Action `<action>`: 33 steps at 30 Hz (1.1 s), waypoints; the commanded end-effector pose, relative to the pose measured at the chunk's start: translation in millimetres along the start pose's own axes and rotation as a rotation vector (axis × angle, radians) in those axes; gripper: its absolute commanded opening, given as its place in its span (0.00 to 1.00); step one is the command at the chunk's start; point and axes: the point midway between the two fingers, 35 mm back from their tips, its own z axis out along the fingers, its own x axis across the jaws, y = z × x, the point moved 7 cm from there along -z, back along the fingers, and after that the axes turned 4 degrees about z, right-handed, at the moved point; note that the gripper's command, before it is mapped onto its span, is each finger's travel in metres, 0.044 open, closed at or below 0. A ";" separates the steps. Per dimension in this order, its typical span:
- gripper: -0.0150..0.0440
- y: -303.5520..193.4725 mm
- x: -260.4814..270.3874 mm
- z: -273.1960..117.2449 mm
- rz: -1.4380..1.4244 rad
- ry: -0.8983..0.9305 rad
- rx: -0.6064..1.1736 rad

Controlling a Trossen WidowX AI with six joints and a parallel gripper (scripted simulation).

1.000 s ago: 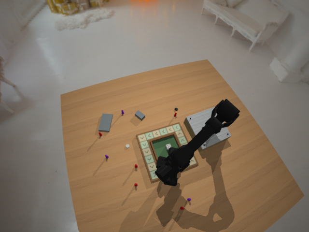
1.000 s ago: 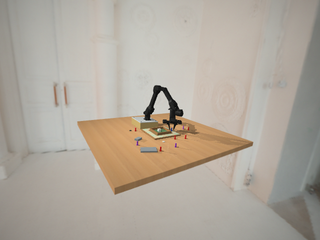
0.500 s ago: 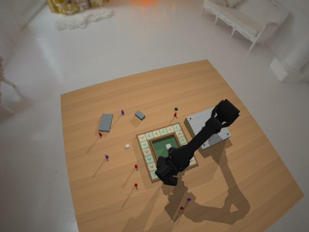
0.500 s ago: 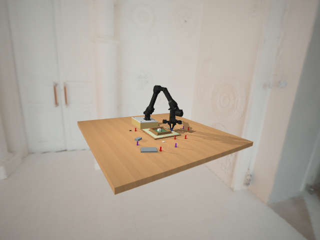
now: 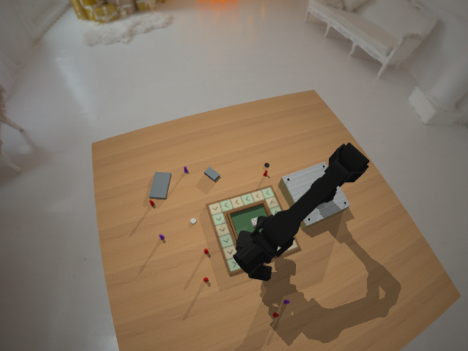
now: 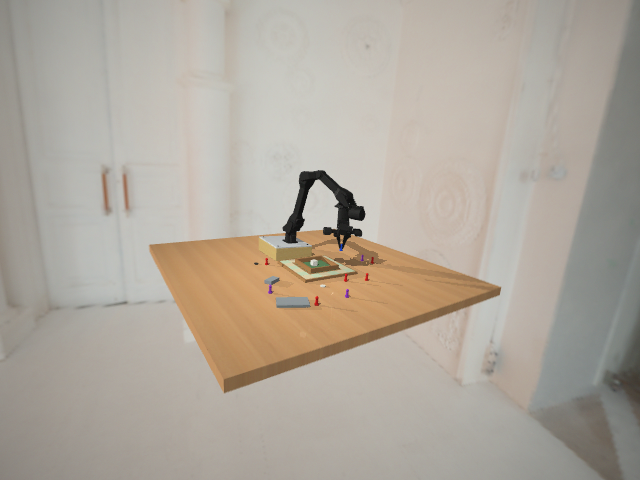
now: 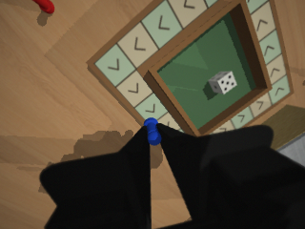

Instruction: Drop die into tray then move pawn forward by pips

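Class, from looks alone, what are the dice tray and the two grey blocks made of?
Dice tray: probably wood, matt brown walls, with a green, felt-like floor.
Grey blocks: plain, even grey; painted wood or plastic, unclear.

Smooth, wood-grained table [image 5: 151,151] [image 6: 248,330] [image 7: 29,110]; matt black fingers [image 6: 344,242].

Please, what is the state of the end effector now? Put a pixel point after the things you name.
End effector [image 6: 341,246] [image 7: 152,128]: closed, holding the blue pawn [image 6: 341,248] [image 7: 152,132] above the table.

Grey slab [image 5: 160,185] [image 6: 292,302], smaller grey block [image 5: 212,174] [image 6: 271,280], white disc [image 5: 193,221] [image 6: 322,285], black disc [image 5: 266,164] [image 6: 255,263], scattered red and purple pawns
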 end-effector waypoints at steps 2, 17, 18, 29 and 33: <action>0.25 -1.0 -2.8 -34.2 -0.003 -0.002 -0.004; 0.25 -7.9 -23.2 -43.7 -0.019 0.001 0.001; 0.25 -8.8 -26.4 -42.6 -0.020 0.001 0.001; 0.25 -20.7 -63.7 -28.8 -0.019 -0.004 -0.001; 0.25 -25.8 -77.4 -22.7 -0.016 -0.006 -0.001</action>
